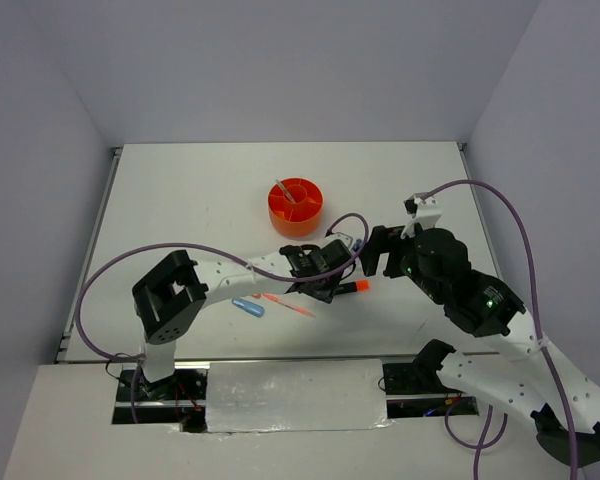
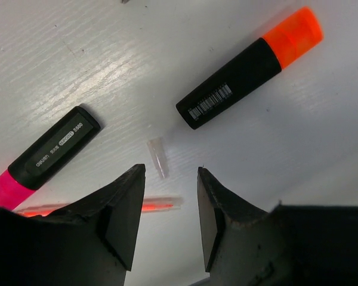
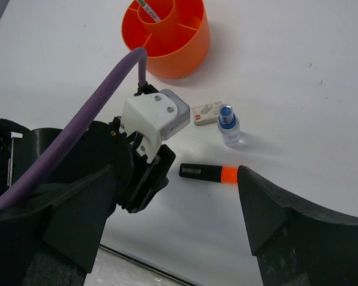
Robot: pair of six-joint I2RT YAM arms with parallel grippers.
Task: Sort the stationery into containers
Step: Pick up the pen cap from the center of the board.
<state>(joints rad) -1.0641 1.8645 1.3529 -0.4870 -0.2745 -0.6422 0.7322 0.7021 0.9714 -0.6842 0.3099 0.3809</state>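
Note:
The orange tub stands mid-table with a grey pen in its central cup. My left gripper is open and empty, low over the table above a small clear cap and a thin pink pen. An orange-ended black highlighter lies ahead to its right and a pink-ended one to its left. My right gripper is open and empty, above the orange-ended highlighter. A white eraser and a blue-capped bottle lie between it and the tub.
A blue capsule lies left of the pink pen near the front edge. The two grippers are close together. Purple cables arch over both arms.

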